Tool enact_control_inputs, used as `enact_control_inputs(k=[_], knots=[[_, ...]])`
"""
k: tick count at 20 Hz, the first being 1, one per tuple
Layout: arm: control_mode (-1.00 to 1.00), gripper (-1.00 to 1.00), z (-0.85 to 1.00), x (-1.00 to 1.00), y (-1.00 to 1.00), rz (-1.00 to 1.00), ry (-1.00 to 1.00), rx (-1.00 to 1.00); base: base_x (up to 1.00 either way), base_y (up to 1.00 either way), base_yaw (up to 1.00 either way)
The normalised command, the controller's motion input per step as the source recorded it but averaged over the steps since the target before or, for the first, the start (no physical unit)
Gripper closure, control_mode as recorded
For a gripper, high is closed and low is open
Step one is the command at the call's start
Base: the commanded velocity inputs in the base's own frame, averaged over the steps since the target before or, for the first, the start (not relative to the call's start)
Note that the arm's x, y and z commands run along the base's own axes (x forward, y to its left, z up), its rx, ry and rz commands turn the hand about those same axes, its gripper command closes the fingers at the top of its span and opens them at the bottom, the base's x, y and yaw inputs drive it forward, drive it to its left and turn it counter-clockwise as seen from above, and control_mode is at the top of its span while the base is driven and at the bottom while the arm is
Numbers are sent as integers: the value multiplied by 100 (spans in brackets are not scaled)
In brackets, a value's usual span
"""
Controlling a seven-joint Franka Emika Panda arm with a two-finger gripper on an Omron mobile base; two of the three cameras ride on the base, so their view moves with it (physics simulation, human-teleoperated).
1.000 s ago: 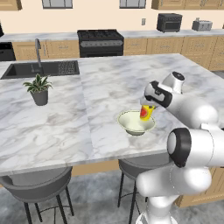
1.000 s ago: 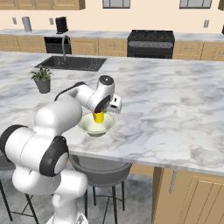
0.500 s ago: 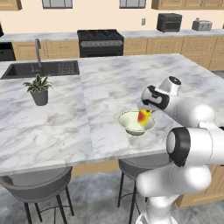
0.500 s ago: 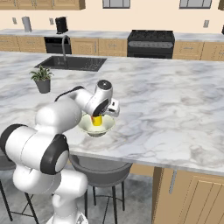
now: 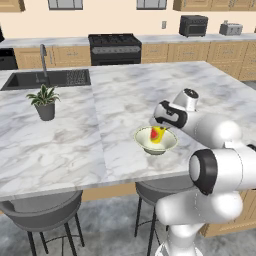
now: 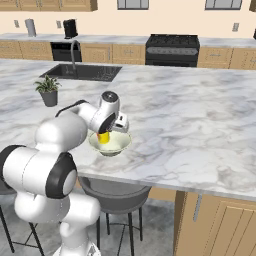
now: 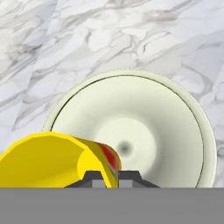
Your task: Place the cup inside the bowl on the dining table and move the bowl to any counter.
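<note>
The wide cream-green bowl (image 5: 146, 143) stands near the front edge of the marble dining table (image 5: 75, 145). My gripper (image 5: 161, 127) hangs just over the bowl, shut on the rim of the small yellow cup (image 5: 157, 134) with its red patch. The cup tilts and dips inside the bowl's rim. In the right base view the cup (image 6: 103, 137) sits low in the bowl (image 6: 119, 145) under the gripper (image 6: 106, 130). In the hand view the cup (image 7: 48, 162) is pinched at its wall by the gripper (image 7: 112, 178), above the bowl's (image 7: 175, 131) hollow.
A small potted plant (image 5: 45, 103) stands on the table's left, with a sink (image 5: 47, 79) behind it. Grey stools (image 5: 41, 211) tuck under the front edge. The wall counter (image 5: 160, 38) with stove and appliances runs along the back.
The gripper has come down with the cup, a little lower into the bowl. The bowl has stayed put.
</note>
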Motion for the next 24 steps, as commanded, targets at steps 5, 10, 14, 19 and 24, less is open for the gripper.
enact_control_inputs(k=[5, 10, 14, 19, 24], knots=[[-100, 100, 0, 19, 4, 0, 0, -3, 0, 0, 0], [-100, 100, -1, 20, 0, 0, 0, -5, 0, 0, 0], [-100, 100, 0, 4, 0, 0, 0, -2, 0, 0, 0], [-100, 100, 0, -11, 0, 0, 1, 0, 0, 0, 0], [-100, 100, -7, -1, 0, 0, 0, 0, 0, 0, 0]])
